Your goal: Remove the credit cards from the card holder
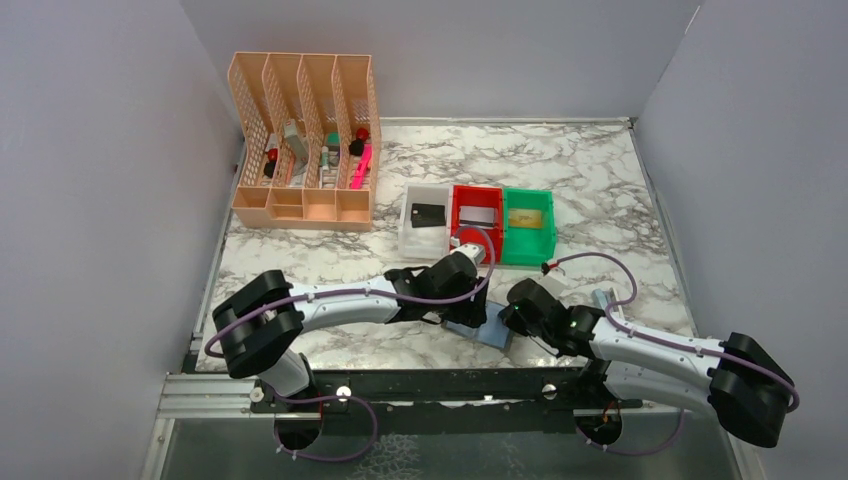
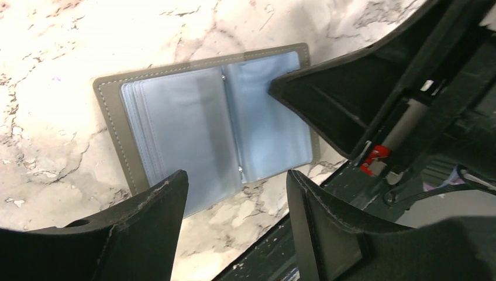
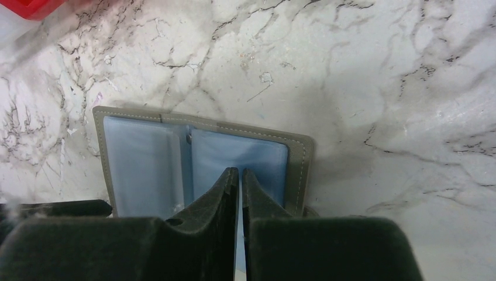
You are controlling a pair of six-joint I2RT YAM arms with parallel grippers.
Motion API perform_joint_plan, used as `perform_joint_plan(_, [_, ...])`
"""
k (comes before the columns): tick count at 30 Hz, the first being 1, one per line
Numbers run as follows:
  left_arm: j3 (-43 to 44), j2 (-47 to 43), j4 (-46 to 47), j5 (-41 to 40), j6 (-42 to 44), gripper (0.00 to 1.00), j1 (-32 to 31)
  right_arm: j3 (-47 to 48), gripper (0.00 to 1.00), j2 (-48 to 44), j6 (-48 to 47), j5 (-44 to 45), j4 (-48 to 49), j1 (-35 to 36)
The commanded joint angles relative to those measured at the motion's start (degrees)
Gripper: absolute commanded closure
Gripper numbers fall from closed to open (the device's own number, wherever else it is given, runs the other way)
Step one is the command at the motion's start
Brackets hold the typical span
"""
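The card holder (image 1: 482,329) lies open on the marble near the front edge, its light-blue pockets up; no card shows in them. It also shows in the left wrist view (image 2: 193,134) and the right wrist view (image 3: 146,164). My left gripper (image 1: 447,305) (image 2: 237,175) is open and empty, hovering over the holder's near edge. My right gripper (image 1: 510,318) (image 3: 240,171) is shut, its tips on the holder's right page (image 2: 275,88). The black card (image 1: 427,214) lies in the white bin, the silvery card (image 1: 480,215) in the red bin, the gold card (image 1: 528,218) in the green bin.
The white bin (image 1: 409,240), red bin (image 1: 459,200) and green bin (image 1: 530,252) stand side by side just behind the arms. An orange mesh organiser (image 1: 305,140) with pens stands at the back left. The black front rail (image 1: 420,385) runs right by the holder.
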Motion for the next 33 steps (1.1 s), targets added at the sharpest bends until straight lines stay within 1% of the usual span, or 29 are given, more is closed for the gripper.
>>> perform_joint_plan(1, [1.05,1.53,-2.1,-2.14,0.39,0.34,0.02,-2.23,0.88,0.16,0.57,-0.77,-1.37,-0.19])
perform_joint_plan(10, [1.63,2.79,-3.78,-3.45,0.49,0.34,0.09,-2.29,0.88,-0.11,0.47,-0.39,-1.29,-0.19])
perform_joint_plan(17, [1.66,3.32,-3.58,-2.82,0.48,0.34,0.06,-2.5,0.87,0.27,0.75,-0.73,-0.94,-0.22])
perform_joint_plan(26, [1.5,5.97,0.06,2.63,1.44,0.36,0.0,-2.46,0.87,0.27,0.67,-0.85,-0.73,-0.28])
perform_joint_plan(33, [1.76,7.0,2.66,5.13,1.27,0.37,-0.43,-2.51,0.87,0.58,0.67,-1.03,-0.5,-0.28])
